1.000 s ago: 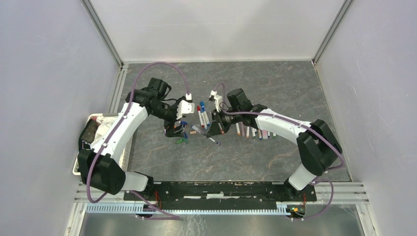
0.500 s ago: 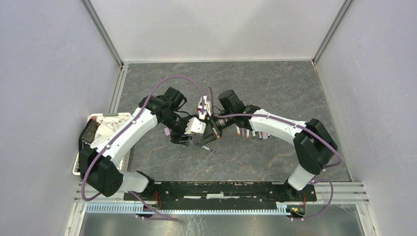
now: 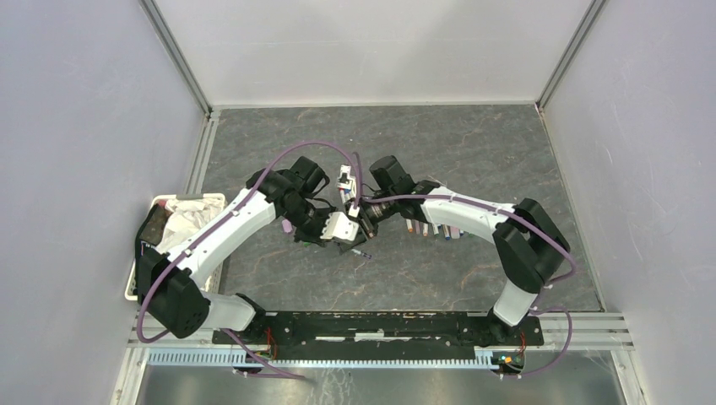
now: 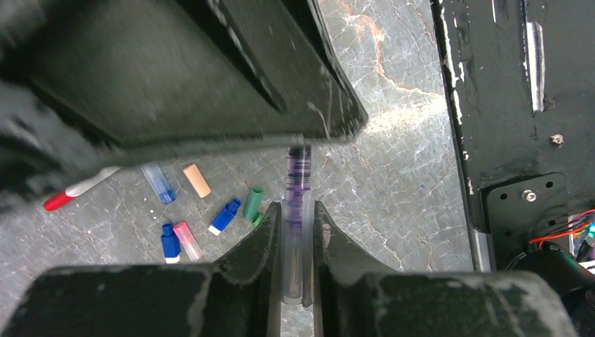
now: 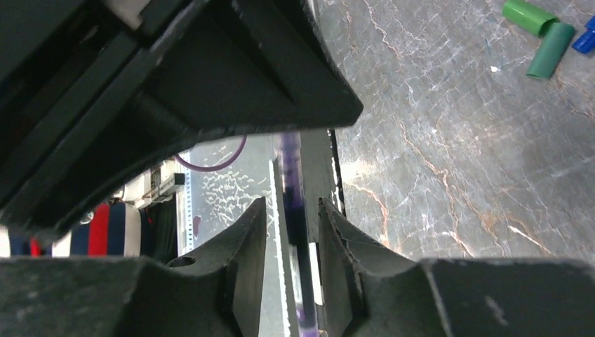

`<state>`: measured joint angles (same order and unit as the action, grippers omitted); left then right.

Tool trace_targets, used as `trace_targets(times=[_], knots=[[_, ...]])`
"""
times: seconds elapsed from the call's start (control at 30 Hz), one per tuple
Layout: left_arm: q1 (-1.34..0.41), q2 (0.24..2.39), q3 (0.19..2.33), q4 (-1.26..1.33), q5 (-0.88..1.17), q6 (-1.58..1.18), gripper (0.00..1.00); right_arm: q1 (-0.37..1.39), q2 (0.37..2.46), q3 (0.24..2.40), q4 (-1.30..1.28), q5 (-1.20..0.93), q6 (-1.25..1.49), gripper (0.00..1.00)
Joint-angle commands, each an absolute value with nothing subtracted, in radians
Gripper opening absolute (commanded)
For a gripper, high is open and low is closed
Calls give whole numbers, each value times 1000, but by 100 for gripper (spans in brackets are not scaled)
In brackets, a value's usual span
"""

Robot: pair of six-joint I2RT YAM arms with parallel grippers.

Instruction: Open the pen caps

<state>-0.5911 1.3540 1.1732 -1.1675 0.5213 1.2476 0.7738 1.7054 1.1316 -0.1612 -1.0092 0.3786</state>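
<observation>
Left wrist: left tool clamps purple pen, mid-bench. Right wrist: right tool straddles the same pen, jaws parted, gap each side. Loose pen caps lie on bench nearby.

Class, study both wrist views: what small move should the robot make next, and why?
Probably close the right pincer on the purple pen, then pull. The left pincer clamps the pen, but the right pincer's fingers stand off it with gaps on either side, so it cannot pull anything yet.
</observation>
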Motion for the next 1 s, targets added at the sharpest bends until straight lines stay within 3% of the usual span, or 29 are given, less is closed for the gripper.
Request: trace_targets(times=[0.0,0.13,0.33,0.53,0.97], knots=[[-609,1317,1204,-1143,506,1248,2,800,1769,1219,-81,-1032,429,37],[-621,1309,1208,-1144,509,1244,2,818,1809,1259,-40,-1038,470,37],[-621,1302,1202,-1141,497,1246,2,821,1805,1239,-36,-1043,465,26],[-622,1307,1206,-1139,490,1252,2,823,1767,1165,-59,-1045,409,1],[-581,1314,1204,-1153,406,1309,2,821,1679,1048,-209,-973,253,0]])
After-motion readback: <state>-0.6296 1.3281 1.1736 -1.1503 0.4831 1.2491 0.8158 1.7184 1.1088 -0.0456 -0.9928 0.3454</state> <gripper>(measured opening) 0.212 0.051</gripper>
